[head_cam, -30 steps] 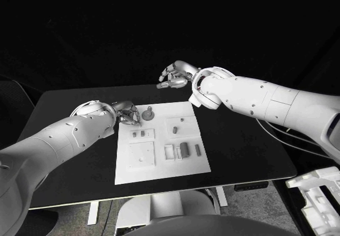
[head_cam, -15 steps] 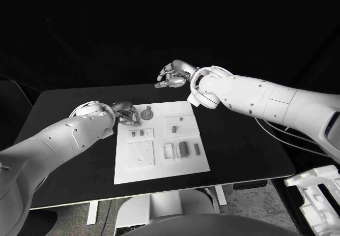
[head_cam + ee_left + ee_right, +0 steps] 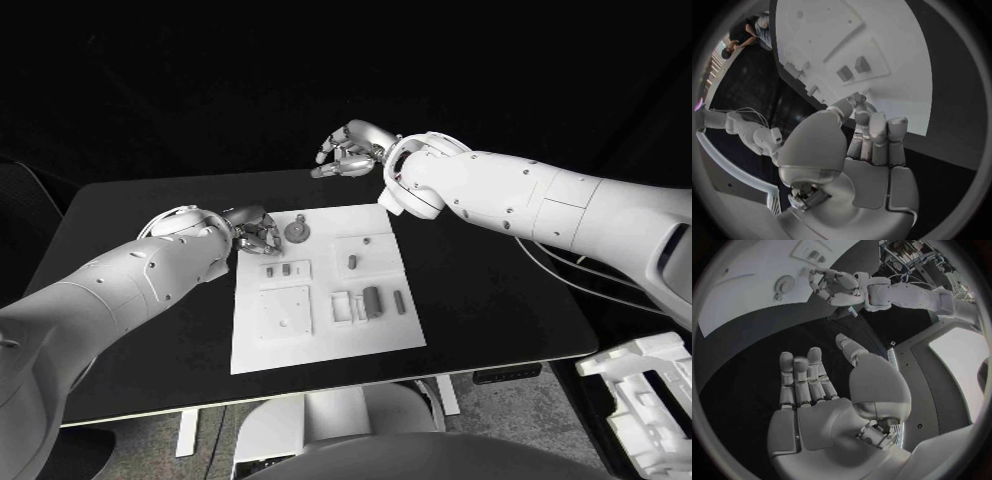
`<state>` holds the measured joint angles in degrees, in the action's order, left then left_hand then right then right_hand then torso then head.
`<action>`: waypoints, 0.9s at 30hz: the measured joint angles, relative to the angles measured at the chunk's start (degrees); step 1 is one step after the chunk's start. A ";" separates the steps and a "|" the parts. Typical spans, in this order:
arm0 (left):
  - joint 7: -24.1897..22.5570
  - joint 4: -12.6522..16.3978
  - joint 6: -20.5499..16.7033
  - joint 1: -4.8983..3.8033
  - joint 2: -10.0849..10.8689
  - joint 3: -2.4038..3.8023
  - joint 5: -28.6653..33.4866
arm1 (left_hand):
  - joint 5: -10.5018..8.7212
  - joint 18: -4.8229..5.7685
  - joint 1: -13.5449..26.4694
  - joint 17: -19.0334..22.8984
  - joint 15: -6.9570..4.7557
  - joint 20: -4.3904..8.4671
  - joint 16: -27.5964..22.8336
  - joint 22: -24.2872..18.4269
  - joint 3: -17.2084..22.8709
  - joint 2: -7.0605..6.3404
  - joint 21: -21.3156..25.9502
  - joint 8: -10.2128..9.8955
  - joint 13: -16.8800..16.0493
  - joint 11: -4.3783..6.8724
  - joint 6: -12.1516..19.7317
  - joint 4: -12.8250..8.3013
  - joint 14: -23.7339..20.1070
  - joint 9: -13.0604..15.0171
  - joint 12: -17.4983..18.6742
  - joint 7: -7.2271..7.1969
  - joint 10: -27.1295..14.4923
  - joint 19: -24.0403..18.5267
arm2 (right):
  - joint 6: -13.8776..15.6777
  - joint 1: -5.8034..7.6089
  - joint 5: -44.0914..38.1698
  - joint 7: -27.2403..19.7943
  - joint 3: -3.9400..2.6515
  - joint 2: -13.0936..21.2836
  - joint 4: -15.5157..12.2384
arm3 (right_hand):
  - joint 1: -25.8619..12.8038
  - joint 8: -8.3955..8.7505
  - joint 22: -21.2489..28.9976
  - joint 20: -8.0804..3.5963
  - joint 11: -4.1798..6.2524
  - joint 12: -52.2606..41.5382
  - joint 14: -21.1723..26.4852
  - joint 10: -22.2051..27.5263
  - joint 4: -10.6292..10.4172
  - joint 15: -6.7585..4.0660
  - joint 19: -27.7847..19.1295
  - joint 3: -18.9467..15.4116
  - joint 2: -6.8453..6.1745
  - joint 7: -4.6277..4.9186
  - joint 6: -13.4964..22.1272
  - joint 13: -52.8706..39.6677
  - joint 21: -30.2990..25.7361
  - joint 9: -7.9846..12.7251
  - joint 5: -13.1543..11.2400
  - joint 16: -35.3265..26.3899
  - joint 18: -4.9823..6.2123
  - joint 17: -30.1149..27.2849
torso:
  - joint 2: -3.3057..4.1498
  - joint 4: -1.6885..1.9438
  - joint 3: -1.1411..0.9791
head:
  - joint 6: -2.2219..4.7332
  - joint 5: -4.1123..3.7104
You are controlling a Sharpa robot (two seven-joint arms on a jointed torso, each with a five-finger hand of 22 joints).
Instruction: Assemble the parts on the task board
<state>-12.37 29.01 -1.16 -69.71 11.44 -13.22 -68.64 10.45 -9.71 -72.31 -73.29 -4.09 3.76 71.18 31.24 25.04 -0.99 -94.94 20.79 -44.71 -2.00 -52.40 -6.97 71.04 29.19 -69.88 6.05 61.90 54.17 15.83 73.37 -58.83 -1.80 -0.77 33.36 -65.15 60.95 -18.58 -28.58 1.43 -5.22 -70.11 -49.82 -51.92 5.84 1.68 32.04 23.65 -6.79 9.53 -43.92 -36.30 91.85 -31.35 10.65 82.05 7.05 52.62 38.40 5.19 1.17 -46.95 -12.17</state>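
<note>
The white task board [image 3: 326, 335] lies in the middle of the black table. A round grey part [image 3: 297, 230] sits near its far left corner, also seen in the right wrist view [image 3: 786, 284]. Small grey parts [image 3: 289, 270] and an oblong part [image 3: 355, 262] stand in raised blocks, and several more parts [image 3: 374, 302] lie nearer me. My left hand [image 3: 257, 238] hovers at the board's far left edge beside the round part, fingers [image 3: 873, 135] curled in against the thumb with a small part most likely held in them. My right hand [image 3: 346, 155] is raised beyond the board's far edge, fingers [image 3: 807, 380] stretched out and empty.
A square raised plate [image 3: 286, 312] takes up the board's near left quarter. Bare black table [image 3: 490, 290] stretches to the right of the board and to its left [image 3: 159, 330]. My right forearm [image 3: 519, 205] hangs over the table's far right.
My right hand has stayed where it was, raised beyond the board. The left hand stays beside the round part.
</note>
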 measured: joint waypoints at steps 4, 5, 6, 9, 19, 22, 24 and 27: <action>-0.01 -0.26 0.00 0.06 -0.08 0.00 0.02 | -0.08 0.00 0.00 0.00 0.00 0.00 0.00 0.05 0.00 0.00 0.00 -0.01 0.00 0.00 0.00 0.00 0.00 0.01 0.00 0.00 0.00 0.00 | 0.01 0.00 0.00 0.01 0.00 0.03 -0.13 | 0.00 0.00 0.00 0.00 0.00 0.00 0.00 0.00 0.00 0.00 0.00 0.00 0.00 0.00 0.00 0.00 0.00 0.00 0.00 0.00 0.00 0.00 | 0.01 0.00 0.00 | 0.06 -0.10; -0.02 -0.35 0.00 0.06 -0.08 0.00 0.04 | -0.08 0.00 0.00 0.00 0.00 0.00 0.00 0.05 0.00 0.00 0.00 -0.01 0.00 0.00 0.00 0.00 0.00 0.01 0.00 0.00 0.00 0.00 | 0.01 0.00 0.00 0.01 0.00 0.06 -0.17 | 0.00 0.00 0.00 0.00 0.00 0.00 0.00 0.00 0.00 0.00 0.00 0.00 0.00 0.00 0.00 0.00 0.00 0.00 0.00 0.00 0.00 0.00 | 0.01 -0.01 0.00 | 0.07 -0.12; -0.02 -0.46 0.00 0.05 -0.08 0.00 0.05 | -0.08 0.00 0.00 0.00 0.00 0.00 0.00 0.05 0.00 0.00 0.00 0.00 0.00 0.00 0.00 0.00 0.00 0.01 0.00 0.00 0.00 0.00 | 0.01 0.00 0.00 0.01 0.00 0.09 -0.21 | 0.00 0.00 0.00 0.00 0.00 0.00 0.00 0.00 0.00 0.00 0.00 0.00 0.00 0.00 0.00 0.00 0.00 0.00 0.00 0.00 0.00 0.00 | 0.01 0.00 -0.01 | 0.06 -0.15; -0.02 -0.79 0.00 0.02 -0.08 0.00 0.10 | -0.09 0.00 0.00 0.00 0.00 0.00 0.00 0.05 0.00 0.00 0.00 0.17 0.00 0.00 0.00 0.00 0.00 0.02 0.00 0.00 0.00 0.00 | 0.01 0.00 0.00 0.02 0.00 0.20 -0.31 | 0.00 0.00 0.00 0.00 0.00 0.00 0.00 0.00 0.00 0.00 0.00 0.00 0.00 0.00 0.00 0.00 0.00 0.00 0.00 0.00 0.00 0.00 | 0.01 0.03 0.02 | -0.01 -0.23; -0.02 -0.93 0.10 0.10 -0.28 -0.01 0.41 | -0.09 -0.01 0.03 0.00 0.00 0.00 0.00 0.04 -0.01 0.01 0.00 0.25 0.05 0.00 0.00 0.00 0.00 0.06 0.00 0.00 0.00 0.00 | 0.03 0.02 0.01 0.05 0.00 0.22 -0.51 | 0.00 0.00 0.00 0.00 0.00 0.00 0.00 0.00 0.00 0.00 0.00 0.00 0.00 0.00 0.00 -0.01 0.00 0.00 0.00 0.00 0.00 0.00 | 0.01 0.03 0.08 | -0.23 -0.36; -0.02 -0.78 0.13 0.11 -0.31 -0.01 0.49 | -0.10 -0.01 0.12 0.00 0.00 0.00 0.00 0.04 -0.01 0.10 0.00 0.25 0.05 0.00 0.00 -0.01 0.00 0.06 0.00 0.00 0.00 0.00 | 0.03 0.02 0.01 0.06 0.00 0.23 -0.51 | 0.00 0.00 0.00 0.00 0.00 0.00 0.00 0.00 0.00 0.00 0.00 0.00 0.00 0.00 0.00 -0.01 0.00 0.00 0.00 0.00 0.00 0.00 | -0.02 0.03 0.07 | -0.27 -0.43; -0.02 -0.75 0.13 0.11 -0.33 -0.01 0.53 | -0.10 -0.01 0.13 0.00 0.00 -0.01 0.00 0.04 -0.01 0.13 0.00 0.24 0.05 0.00 0.00 -0.01 0.00 0.06 0.00 0.00 0.00 -0.01 | 0.03 0.02 0.01 0.06 0.00 0.25 -0.51 | 0.00 0.00 0.00 0.00 0.00 0.00 0.00 0.00 0.00 0.00 0.00 0.00 0.00 0.00 0.00 -0.01 0.00 0.00 0.00 0.00 -0.01 0.00 | -0.03 0.04 0.08 | -0.30 -0.48; -0.02 -0.75 0.14 0.11 -0.38 -0.01 0.58 | -0.10 -0.01 0.13 0.00 0.00 -0.01 0.00 0.03 -0.01 0.14 0.00 0.23 0.05 0.00 0.00 -0.01 0.00 0.05 0.00 0.00 0.00 -0.01 | 0.03 0.03 0.01 0.07 0.00 0.26 -0.51 | 0.00 0.00 0.00 0.00 0.00 0.00 0.00 0.00 0.00 0.00 0.00 0.00 0.00 0.00 0.00 -0.01 0.00 0.00 0.00 0.00 0.00 0.00 | -0.04 0.06 0.08 | -0.35 -0.57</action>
<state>-12.39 28.27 -1.01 -69.60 11.06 -13.23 -68.07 10.35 -9.71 -72.18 -73.30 -4.09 3.75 71.18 31.27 25.03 -0.86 -94.94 21.02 -44.67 -2.00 -52.40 -6.97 71.04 29.25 -69.88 6.05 61.90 54.17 15.86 73.40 -58.82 -1.73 -0.77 33.62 -65.66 60.95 -18.58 -28.58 1.44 -5.22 -70.11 -49.82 -51.92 5.84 1.68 32.04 23.65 -6.79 9.53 -43.92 -36.31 91.85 -31.35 10.65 82.05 7.05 52.62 38.36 5.25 1.25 -47.30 -12.74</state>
